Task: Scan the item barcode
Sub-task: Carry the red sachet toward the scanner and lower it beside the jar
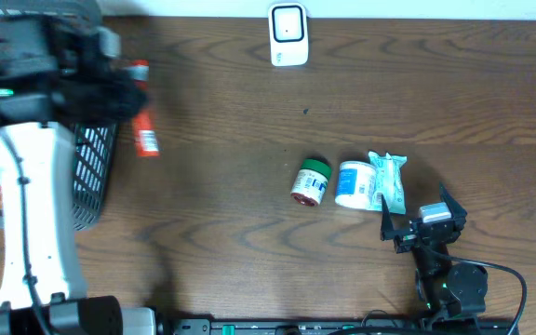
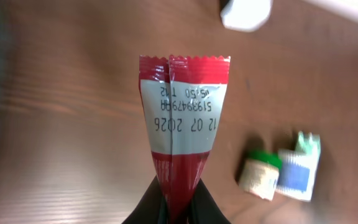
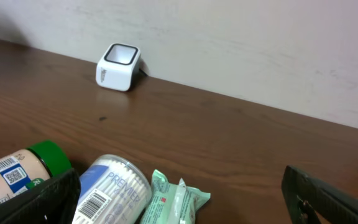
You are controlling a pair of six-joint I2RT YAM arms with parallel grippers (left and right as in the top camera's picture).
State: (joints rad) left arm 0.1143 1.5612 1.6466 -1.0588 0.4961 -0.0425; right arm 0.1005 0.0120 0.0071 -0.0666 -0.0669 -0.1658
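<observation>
Looking from overhead: left gripper [image 1: 127, 97], upper left, is clamped on a red sachet [image 1: 145, 133]. Its arm hides much of a grey mesh basket [image 1: 93, 177], whose contents are unreadable. Right gripper [image 1: 417, 212], lower right, gapes with nothing between its jaws.
Left wrist: the sachet is glossy film with a serrated crimp and a grey date band. Black fingers [image 2: 194, 208] pinch its middle. The background is blurred.
Right wrist: a white cube scanner [image 3: 118, 66] sits by the wall. Green-lidded jar [image 3: 27, 168], blue tub [image 3: 114, 190] and green tissue pack [image 3: 176, 202] are cut off at the bottom edge.
</observation>
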